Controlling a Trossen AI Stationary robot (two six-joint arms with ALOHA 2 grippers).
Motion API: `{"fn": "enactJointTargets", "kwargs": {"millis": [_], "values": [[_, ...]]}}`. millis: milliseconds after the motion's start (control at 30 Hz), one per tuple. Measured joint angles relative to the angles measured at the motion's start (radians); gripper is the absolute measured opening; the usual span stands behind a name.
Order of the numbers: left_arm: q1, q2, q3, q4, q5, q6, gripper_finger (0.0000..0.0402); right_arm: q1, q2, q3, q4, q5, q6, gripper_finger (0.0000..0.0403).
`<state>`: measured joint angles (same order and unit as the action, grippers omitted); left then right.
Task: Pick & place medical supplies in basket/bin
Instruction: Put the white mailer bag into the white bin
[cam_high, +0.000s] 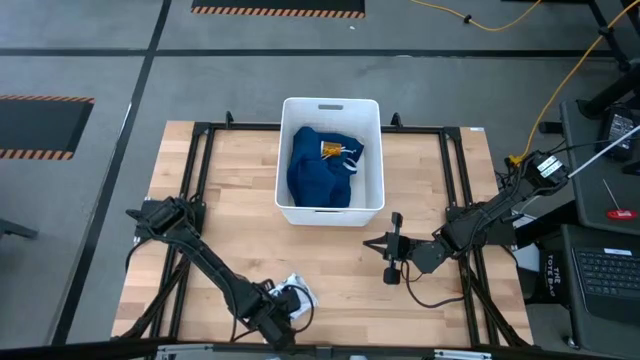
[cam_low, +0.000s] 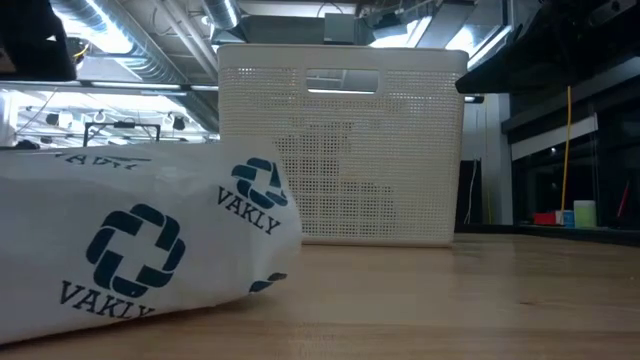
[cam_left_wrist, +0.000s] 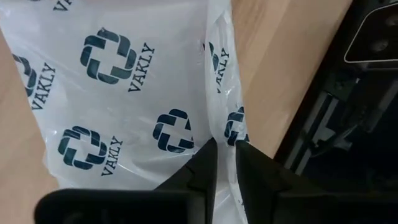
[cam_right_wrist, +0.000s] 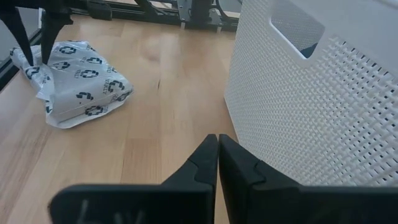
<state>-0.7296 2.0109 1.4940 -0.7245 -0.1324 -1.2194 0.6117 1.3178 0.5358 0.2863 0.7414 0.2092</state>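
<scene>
Wood table, black frame rails along its sides, grey floor beyond.

Tub (cam_high: 331, 200): white, tall-walled, at the table's far middle; blue cloth (cam_high: 318, 170) and amber bottle (cam_high: 334, 151) already inside.

Packet (cam_left_wrist: 130, 93): white plastic printed with blue rings, lying at the near edge, well apart from the tub. Likely light, soft, crinkly and slippery; the loose side seam looks the best place to pinch.

Left gripper (cam_left_wrist: 225, 155): over the packet, fingers nearly together astride a fold of film; whether it truly grips, I cannot tell.

Right gripper (cam_right_wrist: 217, 155): fingers together, empty, beside the tub's near right corner.

Room: bare wood between packet and tub; the packet must clear the tall rim.
</scene>
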Motion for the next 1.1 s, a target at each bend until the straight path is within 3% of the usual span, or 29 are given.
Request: {"fn": "enactJointTargets", "kwargs": {"millis": [300,600,833,1100], "values": [[-0.001,0.004,-0.001,0.028,0.054,-0.013,0.0058,0.0,0.0,0.0,0.0,0.0,0.0,0.0018],[0.0,0.019,0.001,0.054,0.072,-0.001,0.0008,0.0,0.0,0.0,0.0,0.0,0.0,0.0018],[0.0,0.037,0.001,0.159,0.153,0.106,0.0001,0.0,0.0,0.0,-0.003,0.0,-0.001,0.0018],[0.0,0.036,0.001,0.169,0.153,0.164,0.0001,0.0,0.0,0.0,-0.004,0.0,-0.001,0.0018]]}}
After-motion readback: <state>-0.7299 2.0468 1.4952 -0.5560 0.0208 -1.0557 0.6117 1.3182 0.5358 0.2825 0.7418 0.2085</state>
